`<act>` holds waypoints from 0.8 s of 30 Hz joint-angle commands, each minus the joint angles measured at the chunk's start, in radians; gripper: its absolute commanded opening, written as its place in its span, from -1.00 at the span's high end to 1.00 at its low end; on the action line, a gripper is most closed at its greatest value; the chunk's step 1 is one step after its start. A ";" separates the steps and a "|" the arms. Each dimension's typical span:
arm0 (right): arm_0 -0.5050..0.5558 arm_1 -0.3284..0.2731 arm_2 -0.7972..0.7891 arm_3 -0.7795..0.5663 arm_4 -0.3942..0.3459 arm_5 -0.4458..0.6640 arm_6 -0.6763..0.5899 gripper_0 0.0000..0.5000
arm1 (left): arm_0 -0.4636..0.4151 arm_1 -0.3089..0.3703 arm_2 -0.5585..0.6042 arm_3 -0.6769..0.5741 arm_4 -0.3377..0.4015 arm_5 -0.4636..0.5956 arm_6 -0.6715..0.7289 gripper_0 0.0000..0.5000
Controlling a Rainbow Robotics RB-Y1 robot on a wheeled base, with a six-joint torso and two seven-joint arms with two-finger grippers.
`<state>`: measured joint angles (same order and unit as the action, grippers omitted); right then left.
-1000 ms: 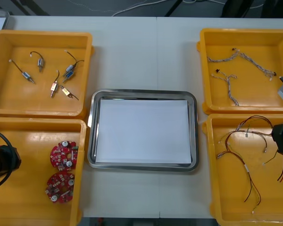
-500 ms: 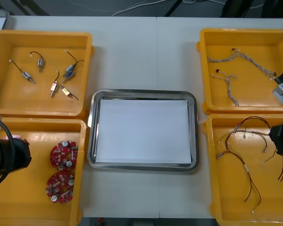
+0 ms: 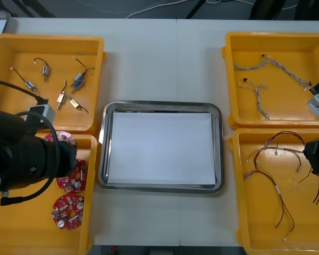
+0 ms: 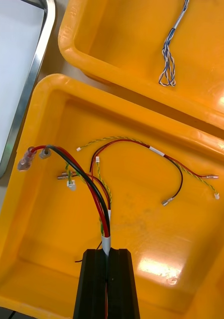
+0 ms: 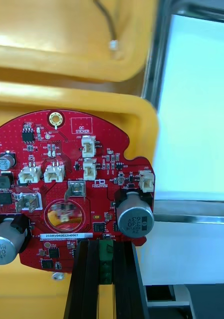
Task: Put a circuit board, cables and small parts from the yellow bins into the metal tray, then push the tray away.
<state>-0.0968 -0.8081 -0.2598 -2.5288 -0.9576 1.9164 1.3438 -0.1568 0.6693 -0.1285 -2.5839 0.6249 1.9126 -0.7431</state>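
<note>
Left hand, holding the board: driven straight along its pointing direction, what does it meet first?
Unclear, though something in or around the near-left yellow bin is likely: the left hand is shut on a circuit board, and in view that bin's far rim lies just past the board's far edge, but it might pass over.

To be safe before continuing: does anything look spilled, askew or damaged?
Nothing stands out. The left gripper holds a red circuit board over the near left yellow bin; the right gripper holds red and black cables over the near right bin. The metal tray lies square.
</note>
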 commanded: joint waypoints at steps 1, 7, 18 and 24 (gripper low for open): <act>-0.014 -0.036 0.010 -0.030 0.008 0.003 0.011 1.00 | -0.112 0.036 -0.097 -0.016 0.012 0.007 0.017 1.00; -0.014 -0.036 0.010 -0.030 0.008 0.003 0.011 1.00 | -0.193 0.036 -0.201 0.014 0.015 0.007 0.090 1.00; -0.014 -0.036 0.010 -0.030 0.008 0.003 0.011 1.00 | -0.290 0.027 -0.301 0.073 0.016 0.007 0.125 1.00; -0.014 -0.036 0.010 -0.030 0.008 0.003 0.011 1.00 | -0.375 0.018 -0.384 0.116 0.018 0.007 0.198 1.00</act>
<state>-0.0968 -0.8081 -0.2597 -2.5290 -0.9571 1.9164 1.3438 -0.4505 0.6718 -0.4512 -2.4817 0.6336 1.9131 -0.7122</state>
